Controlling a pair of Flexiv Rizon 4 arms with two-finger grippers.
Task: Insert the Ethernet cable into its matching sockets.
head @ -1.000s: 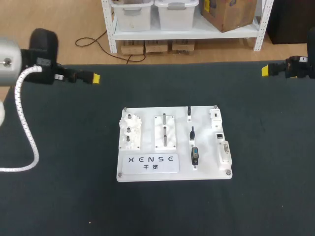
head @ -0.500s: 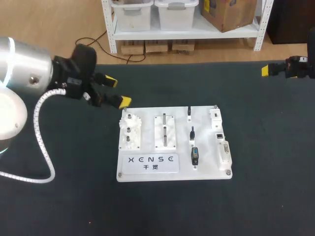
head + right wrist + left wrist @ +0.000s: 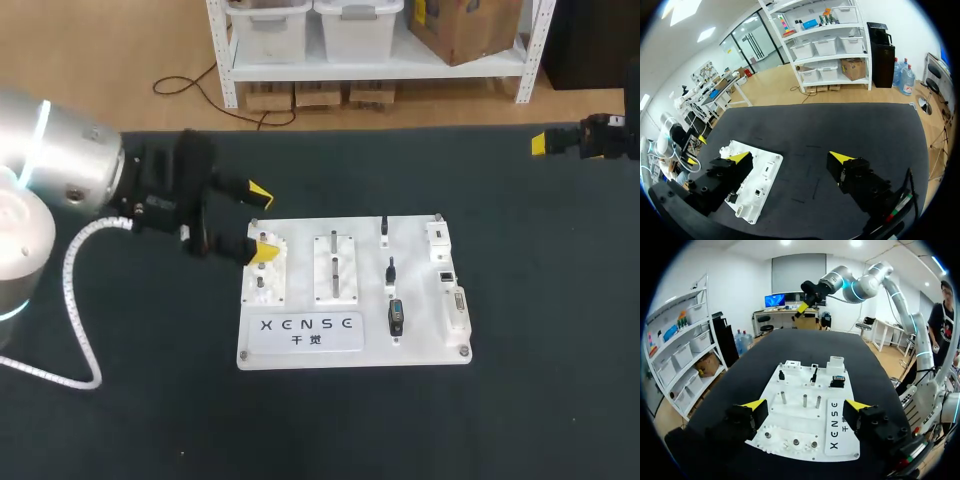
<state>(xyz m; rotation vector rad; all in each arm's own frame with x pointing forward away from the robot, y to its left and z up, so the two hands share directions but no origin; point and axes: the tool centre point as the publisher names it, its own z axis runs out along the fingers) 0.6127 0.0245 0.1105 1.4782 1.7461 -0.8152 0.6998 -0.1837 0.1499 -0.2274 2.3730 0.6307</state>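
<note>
The white task board (image 3: pixel 300 345) lies mid-table. Its right part carries small black plugs (image 3: pixel 391 270), a larger black connector (image 3: pixel 396 318) and a column of sockets (image 3: pixel 446 274). No loose cable shows. My left gripper (image 3: pixel 262 222) hovers open over the board's left end, one yellow tip above the white gear block (image 3: pixel 262 285). In the left wrist view the board (image 3: pixel 840 437) lies under and ahead of the open left gripper (image 3: pixel 806 410), with the plugs (image 3: pixel 813 376) beyond. My right gripper (image 3: pixel 541 144) stays at the table's far right corner; the right wrist view shows the right gripper (image 3: pixel 790 158) open and holding nothing, the board (image 3: pixel 771 165) off beside one finger.
Dark mat (image 3: pixel 520 400) covers the table around the board. A peg block (image 3: pixel 334 268) stands mid-board, a label plate (image 3: pixel 305 332) at its front. My left arm's white hose (image 3: pixel 75 320) loops over the table's left side.
My left arm swung in from the far left back of the table to the board's left end, its gripper turning as it came. The right arm has stayed put.
</note>
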